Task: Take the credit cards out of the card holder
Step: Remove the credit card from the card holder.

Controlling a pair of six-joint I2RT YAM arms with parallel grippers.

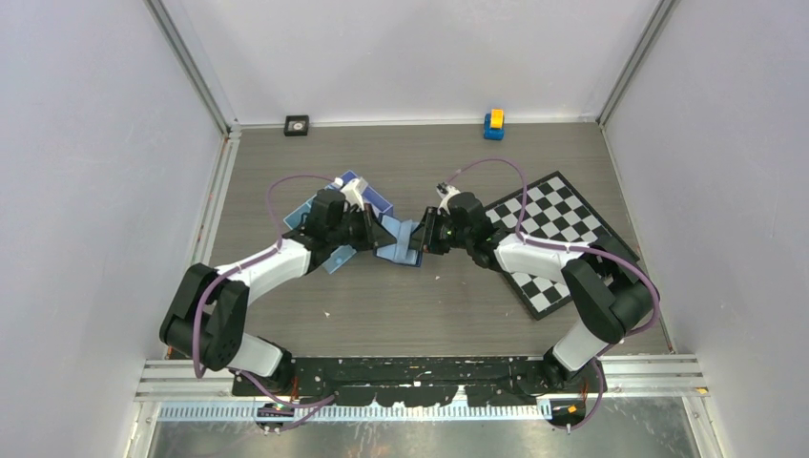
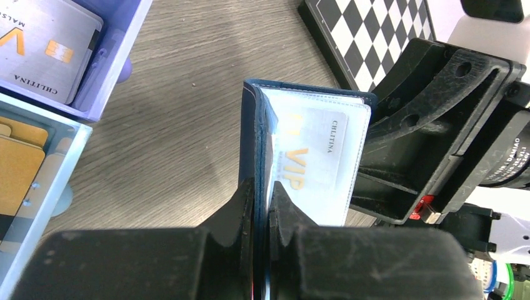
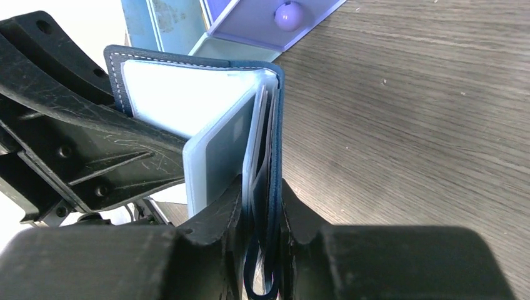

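- Left claw (image 2: pixel 261 201): I find its jaws narrow, pinched on the navy cover of the card holder (image 2: pixel 252 134). The holder stands on edge between the fingertips and reaches ahead of them.
- Right claw (image 3: pixel 261 203): its jaws are drawn close on the opposite side of the same holder. The cover and several clear sleeves sit between its fingers.
- The two claws face each other across the holder, which is spread open like a book between them.
- I note a white card (image 2: pixel 315 156) with gold "VIP" lettering inside a clear sleeve, just right of the left claw's fingertips.
- Ahead and to the left of the left claw, a purple bin (image 2: pixel 115 56) holds a silver card (image 2: pixel 47 44).
- Closer on that same side, a light-blue tray (image 2: pixel 69 156) holds gold-brown cards (image 2: pixel 19 169).
- A chessboard (image 2: pixel 369 25) lies ahead and to the right of the left claw, beyond the right arm.
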